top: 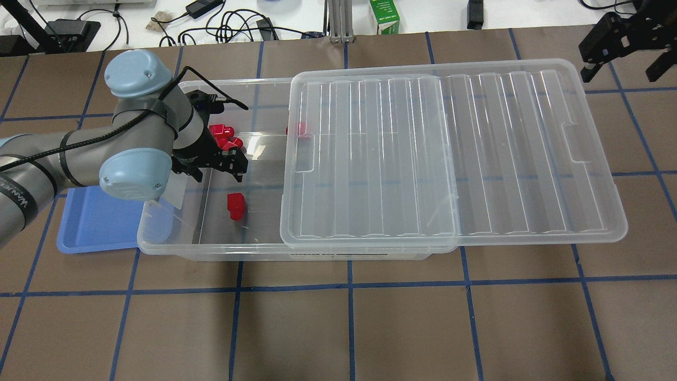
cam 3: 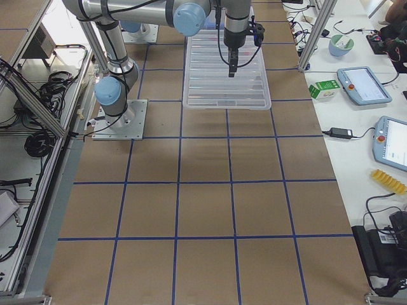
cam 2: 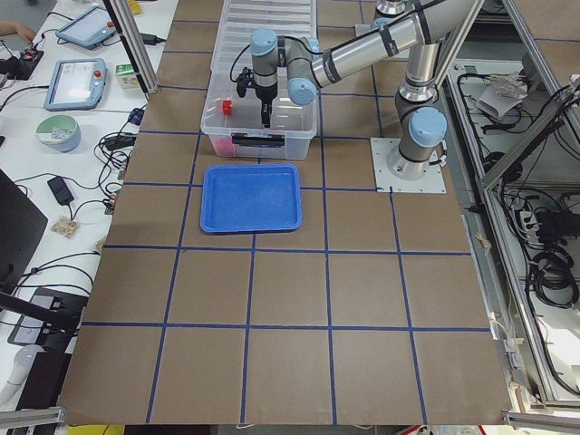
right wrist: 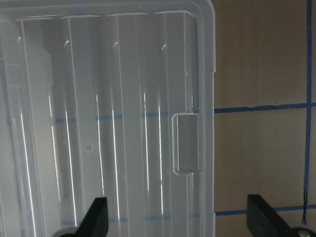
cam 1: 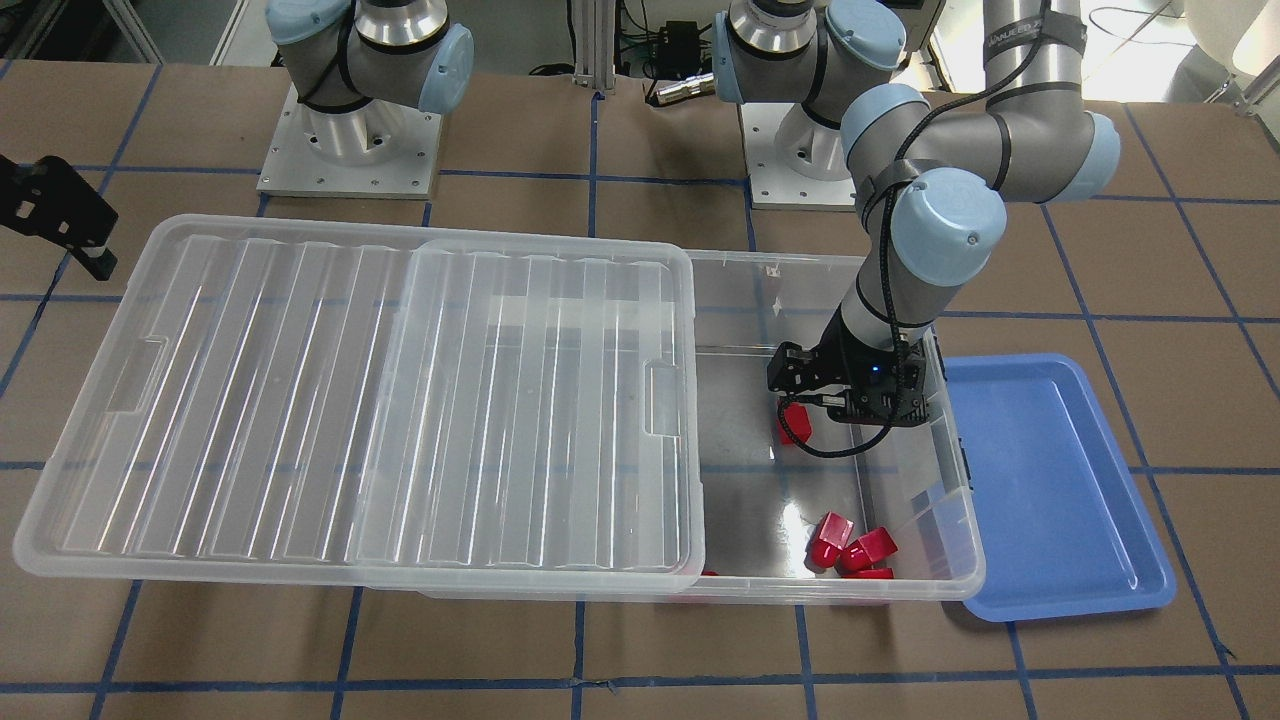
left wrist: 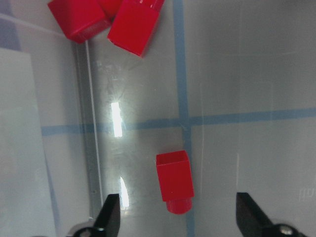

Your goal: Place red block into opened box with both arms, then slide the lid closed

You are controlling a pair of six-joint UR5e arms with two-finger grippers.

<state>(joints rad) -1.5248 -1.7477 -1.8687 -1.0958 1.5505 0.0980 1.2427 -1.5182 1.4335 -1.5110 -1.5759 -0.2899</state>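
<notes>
In the overhead view you'll find the left end effector (top: pixel 222 164) at centre left, inside the uncovered end of the box (top: pixel 238 250). Its fingers are spread and pinch nothing. The red block (top: pixel 236 205) lies on the box floor just below it in the frame, clear of both fingers. More red blocks (top: pixel 225 135) sit toward the upper wall. The lid (top: pixel 476 148) covers the rest of the box and overhangs to the right. At upper right, the right end effector (top: pixel 620 63) hangs spread over the lid's far end.

Left gripper (left wrist: pixel 178 215) points straight down, jaws wide apart; right gripper (right wrist: pixel 180 215) likewise spread
</notes>
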